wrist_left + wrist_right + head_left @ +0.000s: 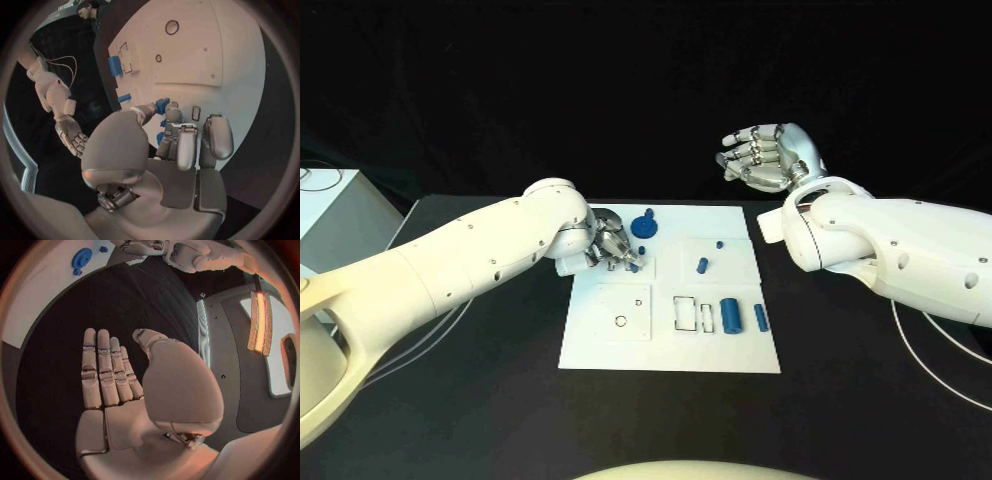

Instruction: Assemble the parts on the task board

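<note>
board mid-table | left hand at its 10 o'clock, fingers pinching small blue peg | right hand raised at 1 o'clock, flat, empty | peg likely light, rigid, slick; hold across its sides

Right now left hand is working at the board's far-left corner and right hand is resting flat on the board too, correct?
Partly. The left hand is at the task board, fingers on a small blue part. But the right hand is not on the board: the head view shows it raised beyond the far edge, holding nothing.
</note>
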